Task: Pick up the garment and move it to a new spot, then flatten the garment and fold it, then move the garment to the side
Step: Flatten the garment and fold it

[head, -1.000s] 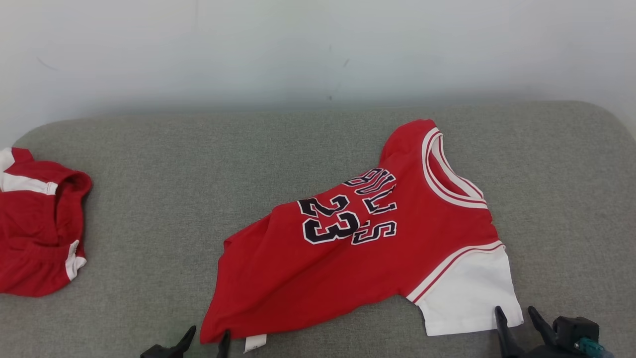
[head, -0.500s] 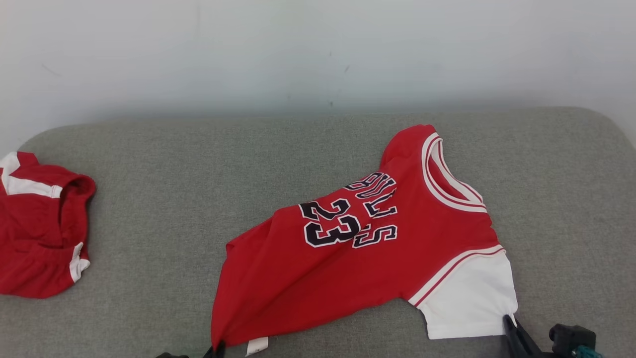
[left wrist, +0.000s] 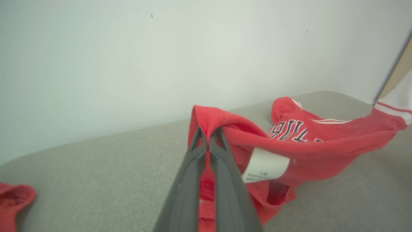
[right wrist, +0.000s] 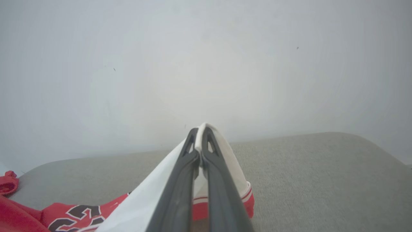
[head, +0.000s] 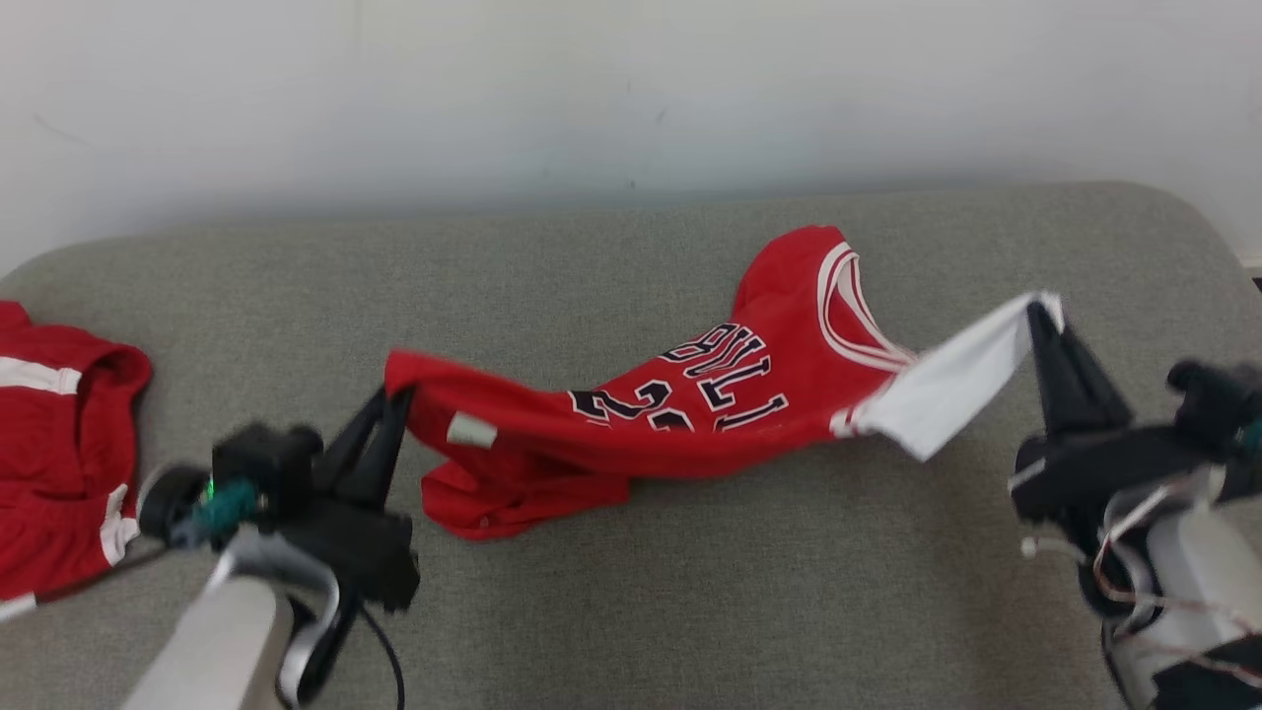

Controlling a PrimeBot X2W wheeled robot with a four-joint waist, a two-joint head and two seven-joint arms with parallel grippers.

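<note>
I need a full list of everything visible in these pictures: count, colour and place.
jersey: 1, red with white sleeve, lifted over the cushion's middle, partly sagging onto it
label: 1, white, at the jersey's hem
second garment: 1, red with white trim, crumpled at the cushion's left edge
cushion: 1, grey, under everything
wall: 1, white, behind the cushion
left end effector: 1, dark, shut on the jersey's red hem
right end effector: 1, dark, shut on the jersey's white sleeve
</note>
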